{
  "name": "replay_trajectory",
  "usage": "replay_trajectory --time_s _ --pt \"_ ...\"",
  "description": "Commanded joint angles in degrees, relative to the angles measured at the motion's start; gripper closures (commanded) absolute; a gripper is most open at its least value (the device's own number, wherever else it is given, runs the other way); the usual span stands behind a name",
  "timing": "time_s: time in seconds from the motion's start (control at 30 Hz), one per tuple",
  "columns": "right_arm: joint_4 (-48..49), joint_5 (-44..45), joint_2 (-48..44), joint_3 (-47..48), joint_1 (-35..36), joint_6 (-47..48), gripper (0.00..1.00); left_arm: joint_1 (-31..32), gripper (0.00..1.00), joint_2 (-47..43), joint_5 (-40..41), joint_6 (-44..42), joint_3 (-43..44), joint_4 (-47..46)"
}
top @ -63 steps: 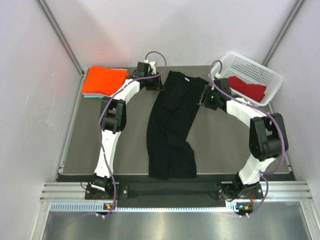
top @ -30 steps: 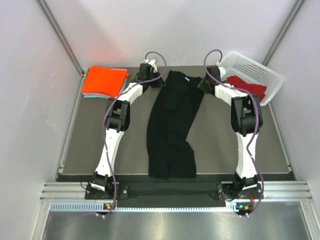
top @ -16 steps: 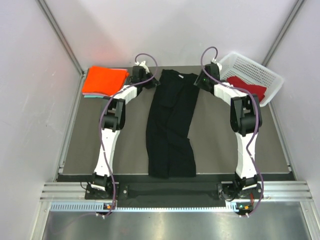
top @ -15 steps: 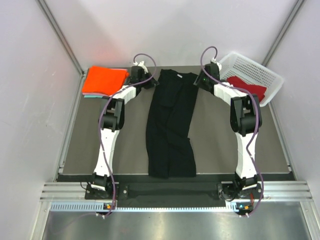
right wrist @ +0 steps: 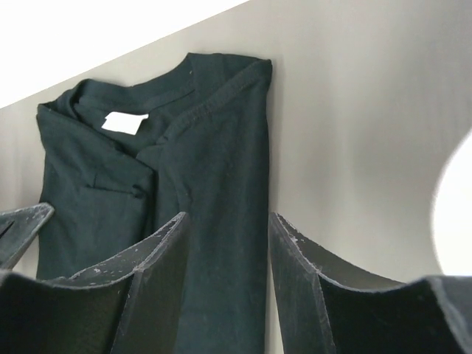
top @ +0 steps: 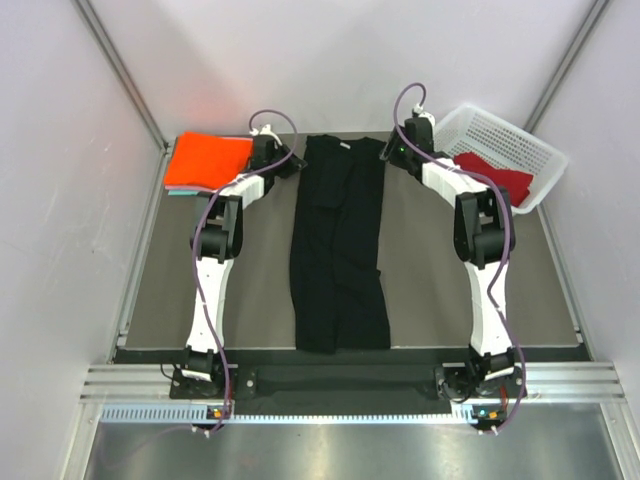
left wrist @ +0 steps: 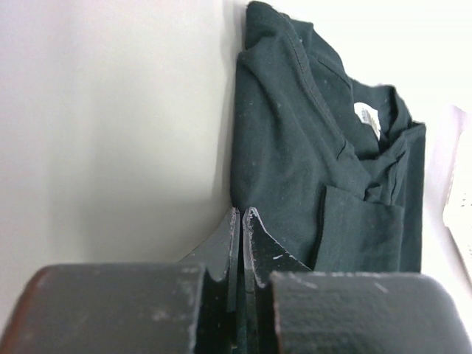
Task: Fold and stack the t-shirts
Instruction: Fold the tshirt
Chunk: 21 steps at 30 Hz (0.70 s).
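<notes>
Where the black t-shirt (top: 338, 250) lies as a long narrow strip down the middle of the table (top: 440, 290), its long axis runs from the arms' bases to the far edge, with the collar at the far end. Left of that collar end, the folded orange t-shirt (top: 205, 160) sits on the pale teal t-shirt (top: 176, 192). Right of it, the dark red t-shirt (top: 495, 175) rests in the white basket (top: 530, 140). Both arms reach to the collar end, one at each shoulder. The left gripper (left wrist: 243, 214) has its fingers pressed together at the strip's left edge; whether cloth is pinched cannot be told. The right gripper (right wrist: 225, 221) stands with fingers (right wrist: 166, 243) apart over the right edge, holding nothing. A crosswise fold would likely carry the collar end toward the near hem, and both arms are equally near.
</notes>
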<state>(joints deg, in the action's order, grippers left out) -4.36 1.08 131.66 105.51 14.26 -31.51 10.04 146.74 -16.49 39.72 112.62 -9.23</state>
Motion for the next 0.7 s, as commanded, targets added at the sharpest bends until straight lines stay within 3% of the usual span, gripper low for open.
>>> replay_trajectory --time_s 0.0,0.57,0.67 --pt "0.2 -0.6 3.1 5.2 0.9 1.4 0.53 -1.1 1.00 -2.1 4.4 3.5 -1.4 -3.9" --pt "-1.7 -0.1 12.2 13.0 1.4 -1.3 0.62 -0.9 1.00 -2.0 3.1 5.4 -3.5 -7.1" --pt "-1.0 -0.4 13.4 14.1 1.5 -1.4 0.76 -0.7 1.00 -2.0 3.1 5.7 -4.0 -7.6"
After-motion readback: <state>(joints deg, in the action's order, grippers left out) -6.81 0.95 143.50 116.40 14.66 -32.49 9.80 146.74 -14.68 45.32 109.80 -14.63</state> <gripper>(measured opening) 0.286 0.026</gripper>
